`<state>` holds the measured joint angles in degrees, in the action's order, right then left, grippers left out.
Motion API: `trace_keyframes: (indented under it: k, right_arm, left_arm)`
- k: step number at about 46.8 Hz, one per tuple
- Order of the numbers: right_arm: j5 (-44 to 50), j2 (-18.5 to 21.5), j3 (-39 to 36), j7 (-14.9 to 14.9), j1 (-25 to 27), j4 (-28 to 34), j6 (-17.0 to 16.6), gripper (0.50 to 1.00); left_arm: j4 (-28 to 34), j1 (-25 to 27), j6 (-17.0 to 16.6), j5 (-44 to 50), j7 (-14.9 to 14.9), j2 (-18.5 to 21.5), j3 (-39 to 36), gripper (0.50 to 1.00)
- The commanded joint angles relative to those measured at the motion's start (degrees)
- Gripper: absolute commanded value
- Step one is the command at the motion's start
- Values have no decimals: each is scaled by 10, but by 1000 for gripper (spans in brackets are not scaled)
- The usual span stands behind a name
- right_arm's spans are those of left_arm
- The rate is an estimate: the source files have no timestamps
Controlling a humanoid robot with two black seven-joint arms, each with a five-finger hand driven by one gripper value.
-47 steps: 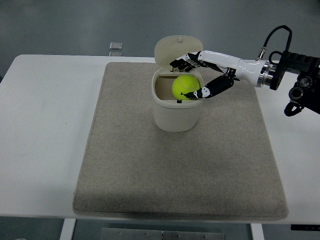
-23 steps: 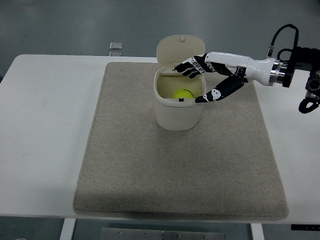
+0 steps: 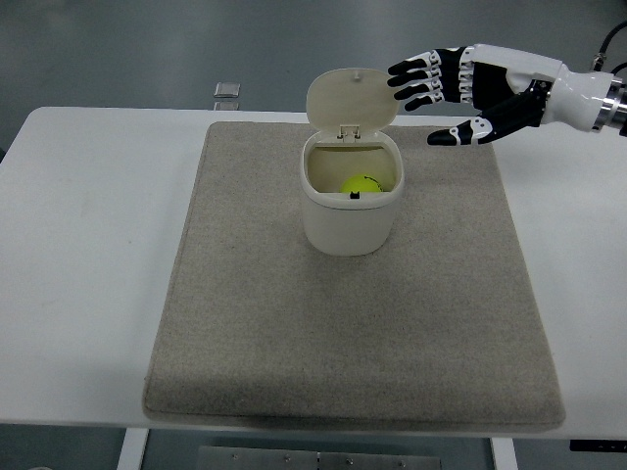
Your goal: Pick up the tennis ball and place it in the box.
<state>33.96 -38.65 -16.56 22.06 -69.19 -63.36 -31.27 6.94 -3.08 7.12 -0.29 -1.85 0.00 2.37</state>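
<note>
On the grey mat [image 3: 353,323] covering the middle of the white table [image 3: 88,264] stood a cream box [image 3: 350,201] with its hinged lid [image 3: 350,96] tipped up and back. Inside the box lay the tennis ball [image 3: 361,183], low near the middle. Above and to the right of the box hung the right hand [image 3: 470,90], clear of both lid and rim, its fingers [image 3: 413,80] spread wide and empty, thumb pointing left below them. Beyond the mat, near the table's far edge, sat a small grey object [image 3: 226,90].
</note>
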Motion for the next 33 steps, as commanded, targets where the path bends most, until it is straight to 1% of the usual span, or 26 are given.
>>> trace_keyframes:
  k: [1,8,13,18,26,33]
  right_arm:
    - [-37,2,0,0,8,14,15,860]
    - [-67,6,-2,0,31,28,36,860]
    - [-78,10,-2,0,44,35,58,860]
    - [-121,14,-2,0,60,41,80,860]
    - [-168,37,-1,-2,83,59,123,860]
    - [-214,55,-1,-26,102,71,150,858]
  left_arm:
    - [0,0,0,0,0,0,0,996]
    - [0,0,0,0,0,0,0,996]
    - [0,0,0,0,0,0,0,996]
    - [0,0,0,0,0,0,0,996]
    - [0,0,0,0,0,0,0,996]
    - [0,0,0,0,0,0,0,996]
